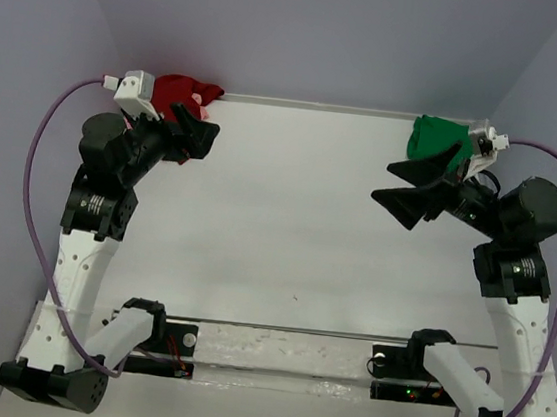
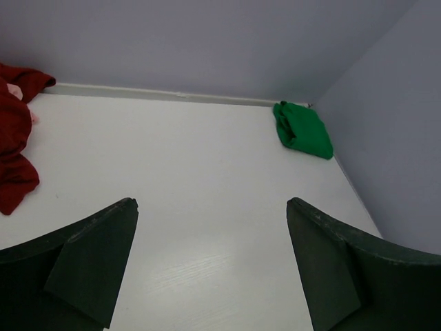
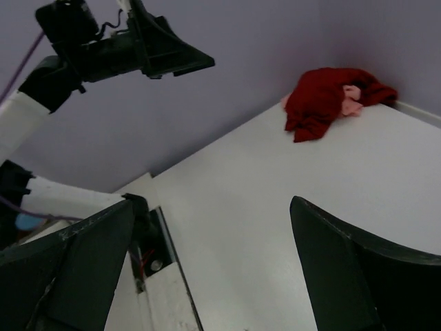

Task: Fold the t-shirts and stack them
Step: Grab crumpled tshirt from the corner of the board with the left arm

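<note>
Nothing is folded: dark red t-shirt (image 1: 179, 91) and pink t-shirt (image 3: 350, 97) lie heaped at 11 o'clock, green t-shirt (image 1: 432, 138) at 1, left gripper (image 1: 199, 131) and right gripper (image 1: 384, 180) gaping empty.

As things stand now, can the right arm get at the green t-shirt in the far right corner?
Probably yes. The green t-shirt lies beside the right claw, which is open and empty, and nothing lies between them. But the claw points away, across the table, so it must turn first.

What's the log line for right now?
left pincer: open, empty | right pincer: open, empty | red t-shirt: crumpled, far-left corner | green t-shirt: crumpled, far-right corner
</note>
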Controlling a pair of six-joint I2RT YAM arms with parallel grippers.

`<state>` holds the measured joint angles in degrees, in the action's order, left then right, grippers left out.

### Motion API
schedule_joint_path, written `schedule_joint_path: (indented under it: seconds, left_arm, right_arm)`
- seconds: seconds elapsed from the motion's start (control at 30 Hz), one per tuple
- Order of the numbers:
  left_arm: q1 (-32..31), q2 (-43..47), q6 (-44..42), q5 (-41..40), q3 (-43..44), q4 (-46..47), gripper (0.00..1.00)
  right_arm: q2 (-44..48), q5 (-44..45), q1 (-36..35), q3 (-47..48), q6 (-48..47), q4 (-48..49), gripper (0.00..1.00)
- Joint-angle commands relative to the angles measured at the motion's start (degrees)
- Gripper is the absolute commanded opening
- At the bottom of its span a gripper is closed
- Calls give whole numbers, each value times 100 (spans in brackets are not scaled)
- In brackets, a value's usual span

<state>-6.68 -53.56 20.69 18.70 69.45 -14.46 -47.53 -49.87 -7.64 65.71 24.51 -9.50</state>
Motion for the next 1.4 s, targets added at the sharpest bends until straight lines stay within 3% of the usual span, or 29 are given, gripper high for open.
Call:
schedule_joint_path:
  seconds: [0.0, 0.1, 0.13, 0.33, 0.43, 0.5, 0.57, 0.63, 0.73, 0.87, 0.93, 0.97, 1.0, 1.03, 1.07, 1.1, 1.13, 1.17, 1.2, 1.27, 1.37]
  left_arm:
    - [0, 759, 146, 767, 42, 839, 99]
    - [0, 882, 427, 828, 218, 813, 99]
    - [0, 874, 462, 924, 270, 804, 99]
    - [0, 812, 489, 1241, 718, 725, 99]
    - [0, 900, 786, 1479, 658, 1102, 99]
    - [0, 996, 1041, 1505, 614, 1278, 99]
    - [0, 1084, 1665, 1777, 316, 1997, 99]
    - [0, 997, 1859, 2032, 490, 2061, 99]
    - [0, 953, 2045, 1534, 911, 1500, 99]
    - [0, 795, 1335, 1573, 1597, 849, 99]
    - [0, 882, 1192, 1479, 1581, 857, 94]
    - [0, 909, 1027, 1409, 1589, 805, 91]
    - [0, 909, 938, 1408, 1615, 717, 86]
    - [0, 883, 711, 1243, 1763, 368, 76]
    - [0, 830, 604, 1050, 1843, 173, 73]
    - [0, 751, 490, 813, 1914, -20, 81]
    - [0, 707, 332, 733, 2001, -318, 86]
    - [0, 689, 209, 575, 2002, -425, 87]
    - [0, 672, 173, 199, 1985, -539, 87]
    - [0, 636, 76, -41, 1889, -741, 88]
    - [0, 496, -56, -287, 1739, -944, 87]
  right_arm:
    - [-696, -1570, -53, 266, 2185, 2692, 100]
    - [-916, -1825, -53, 30, 4083, 4862, 100]
    - [-925, -1546, -53, -197, 4523, 6018, 100]
    - [-1311, -1123, -106, -173, 6678, 8969, 100]
    - [-1557, -596, -106, -41, 7882, 9473, 100]
    - [-1864, -918, -158, 381, 8647, 9554, 100]
    - [-2339, -667, -159, 1126, 9175, 10667, 100]
    - [-2436, -454, -220, 1337, 9491, 10575, 100]
    - [-2603, -655, -220, 2146, 9598, 10574, 100]
    - [-2586, -867, -220, 2507, 9414, 10232, 100]
    - [-2473, -1120, -220, 2334, 8996, 9707, 100]
    - [-2193, -1304, -220, 2202, 8618, 8520, 100]
    - [-1990, -1515, -220, 2104, 8083, 8508, 100]
    - [-1519, -1735, -220, 1895, 6529, 5358, 100]
    - [-1314, -1737, -220, 1936, 5444, 3761, 100]
    - [-1190, -1337, -220, 2137, 4319, 2292, 100]
    - [-1110, -1037, -220, 2591, 2437, 1041, 100]
    - [-1083, -686, -220, 2804, 1748, -790, 100]
    - [-1170, 31, -220, 2981, 880, -1417, 100]
    - [-1206, 703, -220, 3149, 267, -2507, 100]
    - [-856, 1714, -220, 2582, -227, -2707, 100]
